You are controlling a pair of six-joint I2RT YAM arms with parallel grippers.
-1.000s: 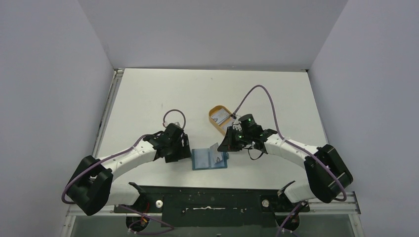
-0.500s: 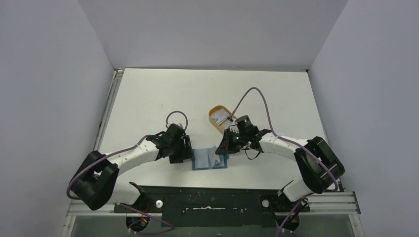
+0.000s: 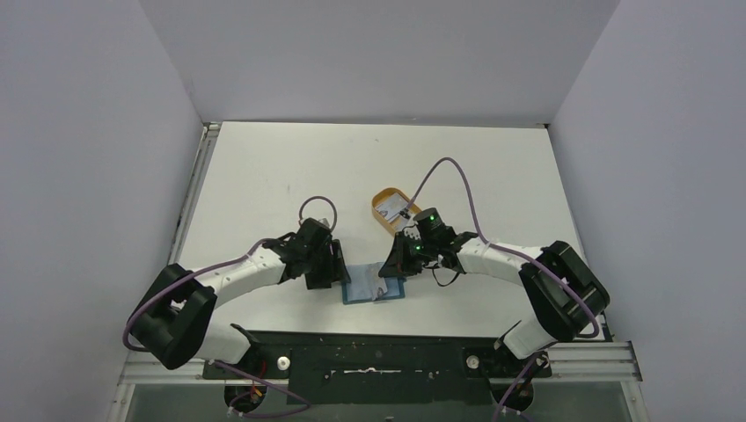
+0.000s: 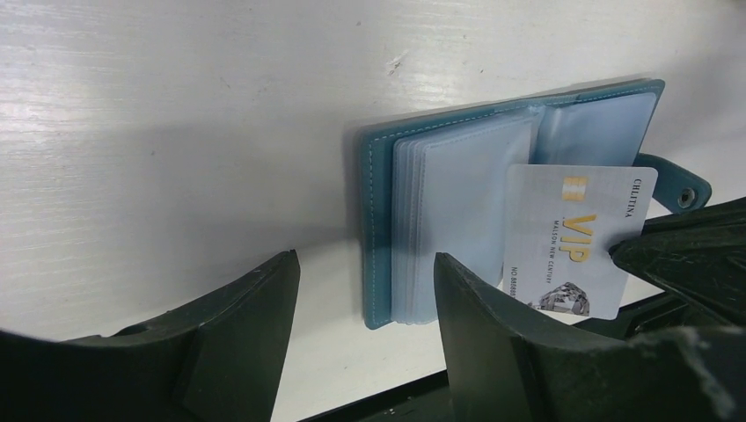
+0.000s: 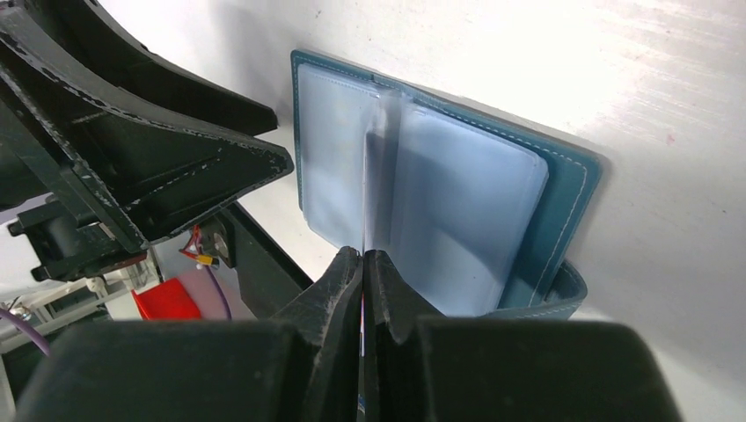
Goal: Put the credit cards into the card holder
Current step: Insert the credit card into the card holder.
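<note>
1. The card holder [image 4: 380, 220] has a blue-green cover like soft leather, matt, with stitches.
2. Its pockets [image 4: 457, 193] are clear, smooth plastic.
3. The credit card [image 4: 572, 237] is shiny plastic.
4. The table [image 4: 176, 114] is white, smooth, a bit streaky.
5. The left gripper [image 4: 365, 272] is black, matt plastic.

One card holder [image 4: 466, 211], three credit cards [image 4: 572, 242], one tray [image 3: 380, 195]
</note>
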